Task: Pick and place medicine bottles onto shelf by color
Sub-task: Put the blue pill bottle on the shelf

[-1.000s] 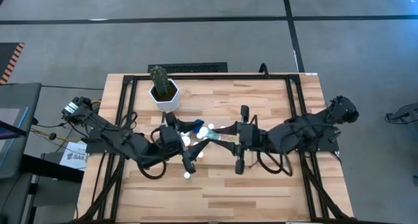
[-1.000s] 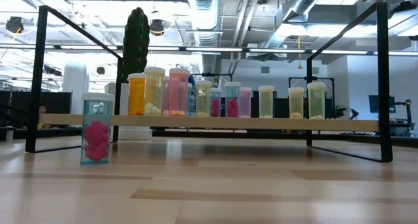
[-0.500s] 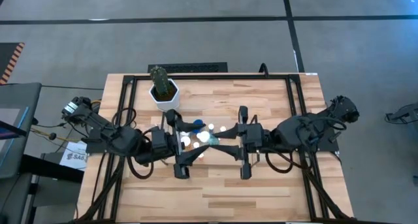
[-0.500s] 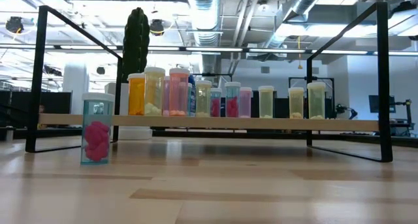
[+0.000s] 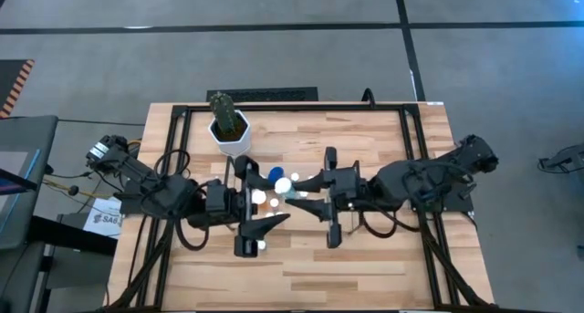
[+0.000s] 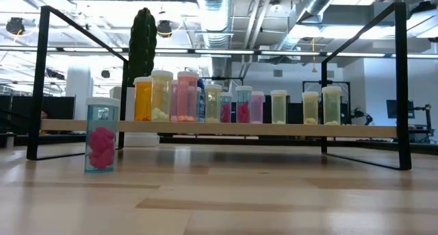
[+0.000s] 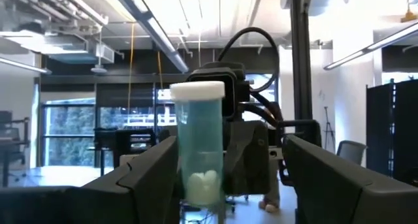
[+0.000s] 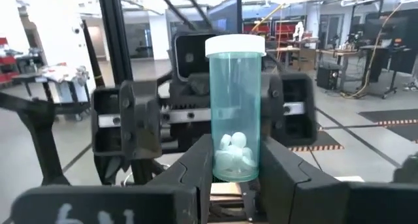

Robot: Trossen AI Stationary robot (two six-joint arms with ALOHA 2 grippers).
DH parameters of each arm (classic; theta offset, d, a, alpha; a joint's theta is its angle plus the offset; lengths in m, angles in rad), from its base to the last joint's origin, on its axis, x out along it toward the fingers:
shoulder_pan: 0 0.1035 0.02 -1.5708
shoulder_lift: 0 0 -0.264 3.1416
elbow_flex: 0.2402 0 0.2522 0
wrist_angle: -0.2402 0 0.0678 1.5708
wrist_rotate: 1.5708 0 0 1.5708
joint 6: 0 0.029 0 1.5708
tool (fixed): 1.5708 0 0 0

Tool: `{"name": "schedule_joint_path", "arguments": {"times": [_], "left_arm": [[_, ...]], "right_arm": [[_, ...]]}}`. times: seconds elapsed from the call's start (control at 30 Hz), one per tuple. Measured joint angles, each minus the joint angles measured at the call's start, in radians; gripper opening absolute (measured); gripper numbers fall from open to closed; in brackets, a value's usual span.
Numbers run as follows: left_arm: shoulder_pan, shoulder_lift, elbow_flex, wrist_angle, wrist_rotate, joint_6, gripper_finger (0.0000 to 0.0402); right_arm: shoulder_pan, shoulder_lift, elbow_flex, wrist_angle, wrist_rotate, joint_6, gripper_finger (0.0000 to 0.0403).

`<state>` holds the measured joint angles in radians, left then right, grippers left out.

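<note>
My right gripper [image 5: 308,198] is shut on a teal bottle [image 8: 235,106] with a white cap and white pills, over the table's middle. My left gripper [image 5: 274,203] faces it from the table's left, open. Its fingers [image 7: 153,172] stand on either side of the bottle [image 7: 199,145] without touching it. The shelf [image 6: 274,129] holds a row of several bottles: orange [image 6: 143,98], yellowish, pink and pale green. One teal bottle with pink pills [image 6: 102,134] stands on its base on the table in front of the shelf's left end. My right gripper pinches the teal bottle's lower part [image 8: 235,173] between its two fingers [image 8: 196,165]. The fingers come level from the table's right. The bottle stands upright with its cap up, lifted clear of the table.
A cactus in a white pot [image 5: 229,126] stands at the table's far left, behind the shelf [image 6: 142,36]. Black frame bars [image 5: 415,167] run along the table's sides. Bare wood [image 5: 365,267] lies toward the near edge.
My right gripper has moved a little toward the table's left with the teal bottle. My left gripper has turned a little, still pointing toward the table's right, at the bottle. The bottles on the shelf and the table have stayed still.
</note>
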<state>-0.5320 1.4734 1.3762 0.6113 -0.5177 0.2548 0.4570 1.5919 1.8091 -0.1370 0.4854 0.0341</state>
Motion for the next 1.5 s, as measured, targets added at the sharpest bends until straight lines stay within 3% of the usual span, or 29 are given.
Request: {"name": "schedule_joint_path", "arguments": {"times": [0.17, 0.57, 0.8, 0.93, 1.07, 1.17, 1.33, 1.5], "left_arm": [[0.017, 0.000, 0.000, -0.026, -0.002, -0.017, 0.0227], [0.019, -0.001, 0.002, -0.045, -0.015, -0.012, 0.0082], [0.020, 0.003, 0.002, -0.092, -0.011, -0.038, 0.0072], [0.018, 0.002, 0.002, -0.132, -0.017, -0.063, 0.0072], [0.017, 0.000, 0.002, -0.219, -0.046, -0.100, 0.0072], [0.027, 0.000, 0.001, -0.333, -0.053, -0.206, 0.0072], [0.079, 0.000, 0.001, -0.541, 0.050, -0.487, 0.0072], [0.140, 0.001, 0.000, -0.763, 0.087, -0.740, 0.0072]], "right_arm": [[-0.008, 0.035, -0.001, 0.042, -0.037, -0.009, 0.0114], [-0.024, 0.041, -0.001, 0.004, -0.048, -0.013, 0.0114], [0.001, 0.022, 0.017, -0.105, -0.059, 0.088, 0.0126], [-0.001, 0.001, 0.086, -0.277, -0.079, 0.211, 0.0167], [0.010, -0.013, 0.189, -0.548, -0.165, 0.384, 0.0220], [0.012, -0.011, 0.253, -0.670, -0.207, 0.487, 0.0247], [0.007, -0.006, 0.277, -0.710, -0.227, 0.532, 0.0254], [-0.056, 0.020, 0.275, -0.795, -0.271, 0.821, 0.0255]]}}
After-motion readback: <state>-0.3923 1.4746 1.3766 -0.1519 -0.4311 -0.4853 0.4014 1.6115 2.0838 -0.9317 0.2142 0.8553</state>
